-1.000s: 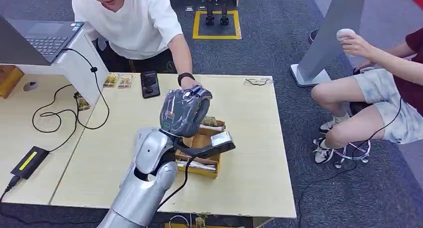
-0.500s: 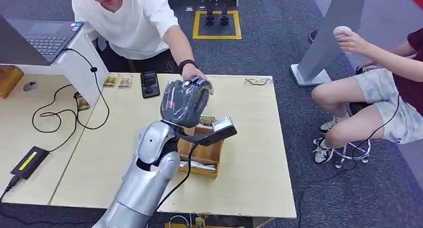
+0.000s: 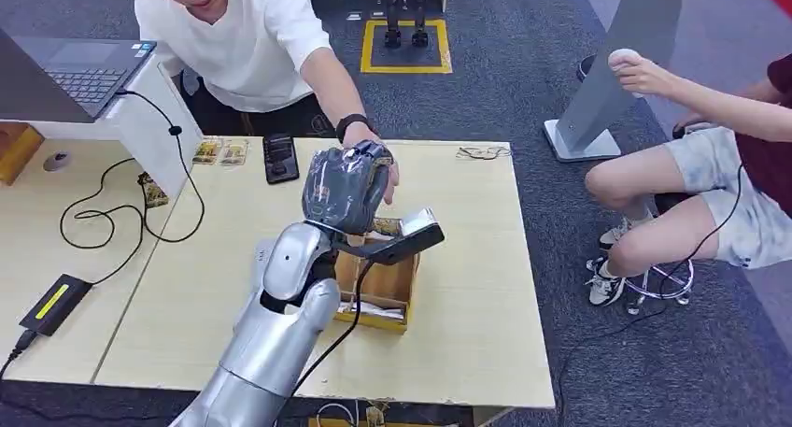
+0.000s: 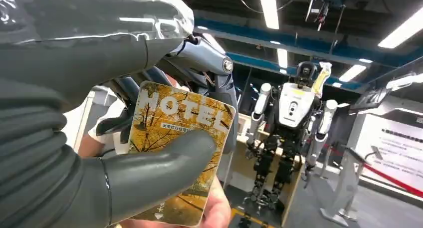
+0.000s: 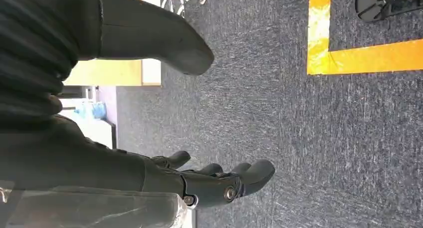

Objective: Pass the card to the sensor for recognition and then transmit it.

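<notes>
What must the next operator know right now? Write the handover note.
Left robot hand: raised over the table, pinching the hotel card between thumb and fingers.
Right robot hand: hanging over the carpet, fingers apart, holding nothing.
A person's hand is stretched out right at the left robot hand, under the card.
The box of cards sits on the table below.
Done: card picked up and offered.
Left: let go once the person has it.

I see glossy printed card (image 4: 179,153), left hand (image 4: 75,138) in grey rubbery skin under shiny clear film, pale wood-look table (image 3: 467,287), rough carpet (image 5: 309,138).
</notes>
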{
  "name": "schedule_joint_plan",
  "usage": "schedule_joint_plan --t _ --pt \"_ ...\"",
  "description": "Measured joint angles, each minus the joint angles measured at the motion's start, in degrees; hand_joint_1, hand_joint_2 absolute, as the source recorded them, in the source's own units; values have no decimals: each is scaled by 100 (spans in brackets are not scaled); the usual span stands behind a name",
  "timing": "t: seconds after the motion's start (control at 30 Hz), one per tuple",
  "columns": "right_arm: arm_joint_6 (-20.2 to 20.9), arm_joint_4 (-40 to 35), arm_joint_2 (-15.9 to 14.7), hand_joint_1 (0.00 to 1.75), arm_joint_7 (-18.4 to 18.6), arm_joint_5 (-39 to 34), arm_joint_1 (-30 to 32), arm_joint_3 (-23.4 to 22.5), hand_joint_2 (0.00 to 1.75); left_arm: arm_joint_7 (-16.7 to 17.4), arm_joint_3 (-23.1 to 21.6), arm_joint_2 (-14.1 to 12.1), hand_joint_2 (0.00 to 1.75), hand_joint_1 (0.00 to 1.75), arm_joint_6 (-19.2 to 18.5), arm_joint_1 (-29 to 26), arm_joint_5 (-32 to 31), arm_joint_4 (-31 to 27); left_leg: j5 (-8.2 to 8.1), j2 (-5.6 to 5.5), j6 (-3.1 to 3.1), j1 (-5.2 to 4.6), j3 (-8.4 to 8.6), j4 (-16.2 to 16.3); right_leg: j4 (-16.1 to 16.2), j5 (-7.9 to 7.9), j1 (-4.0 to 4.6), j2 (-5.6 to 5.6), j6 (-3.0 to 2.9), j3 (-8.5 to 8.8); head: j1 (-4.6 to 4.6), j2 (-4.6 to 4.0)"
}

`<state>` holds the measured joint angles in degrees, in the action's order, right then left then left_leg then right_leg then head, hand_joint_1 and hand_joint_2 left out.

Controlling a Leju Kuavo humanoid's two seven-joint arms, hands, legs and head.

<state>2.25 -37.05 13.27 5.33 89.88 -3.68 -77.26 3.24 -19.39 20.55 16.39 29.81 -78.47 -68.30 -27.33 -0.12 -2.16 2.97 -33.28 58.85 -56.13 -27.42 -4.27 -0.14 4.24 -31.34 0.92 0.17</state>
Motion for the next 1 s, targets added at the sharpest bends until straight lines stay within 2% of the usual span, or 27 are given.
schedule_joint_plan --t 0.33,0.53,0.57,0.63,0.67,0.7,0.73,0.77,1.0 --pt "50 -133 42 0 52 2 4 0 175 293 9 0 175 175 50 183 -90 463 0 0 0 0 0 1 0 0 0 0 0 0 0 0" --pt "85 -212 96 0 79 0 5 0 175 419 9 4 175 175 48 245 96 601 0 0 0 0 0 1 0 0 0 0 0 -1 0 0" --pt "87 -221 101 0 85 0 6 0 175 437 9 7 175 162 48 247 122 610 0 1 0 0 0 1 0 0 0 0 0 -2 0 0" --pt "101 -249 122 0 85 -2 5 0 175 465 7 20 175 162 48 258 175 647 0 1 0 0 0 1 0 0 0 0 0 -2 0 0" --pt "103 -258 127 0 85 -2 5 0 175 465 7 28 175 136 48 261 188 660 0 0 0 0 -1 1 0 0 0 0 0 -2 0 0" --pt "105 -262 136 0 85 -2 6 0 175 465 7 37 175 82 48 263 201 677 0 1 0 0 -1 1 0 0 0 0 0 -2 0 0" --pt "109 -275 140 0 85 -2 6 0 175 465 7 44 175 5 48 263 205 693 0 0 0 0 -1 1 0 0 0 0 0 -2 0 0" --pt "109 -284 144 0 85 -2 6 0 175 465 7 48 175 0 48 261 208 704 0 1 0 0 -1 1 0 0 0 0 0 -2 0 0" --pt "164 -358 190 0 87 -33 6 0 175 487 4 50 175 0 66 262 254 743 0 1 0 0 -1 1 0 0 0 0 0 -2 0 0"
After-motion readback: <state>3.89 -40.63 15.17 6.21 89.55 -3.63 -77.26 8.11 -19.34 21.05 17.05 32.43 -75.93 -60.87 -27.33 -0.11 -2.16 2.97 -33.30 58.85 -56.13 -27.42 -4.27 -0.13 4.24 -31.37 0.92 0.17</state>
